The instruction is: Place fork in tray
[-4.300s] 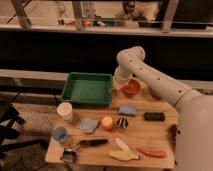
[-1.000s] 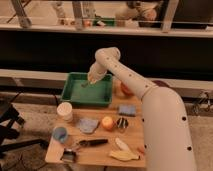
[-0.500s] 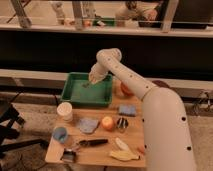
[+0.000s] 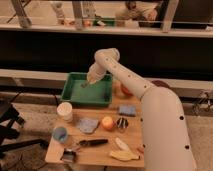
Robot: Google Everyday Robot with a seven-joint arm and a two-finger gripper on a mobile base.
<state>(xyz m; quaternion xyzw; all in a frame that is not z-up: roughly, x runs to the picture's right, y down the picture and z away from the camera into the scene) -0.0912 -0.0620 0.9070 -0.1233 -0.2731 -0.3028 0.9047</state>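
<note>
The green tray stands at the back left of the wooden table. My arm reaches over it from the right. My gripper points down above the tray, well over the middle of its floor. A small thin greyish thing, which looks like the fork, shows just below the gripper's tip, well above the tray floor. I cannot tell whether the gripper holds it.
A red-orange bowl sits right of the tray, partly behind my arm. In front are a white cup, blue cup, grey-blue cloth, orange fruit, metal can, blue sponge, black-handled utensil and white-and-yellow pieces.
The gripper has moved left from the tray's right edge near the bowl to over the tray's middle, then lowered slightly, still above the tray.
</note>
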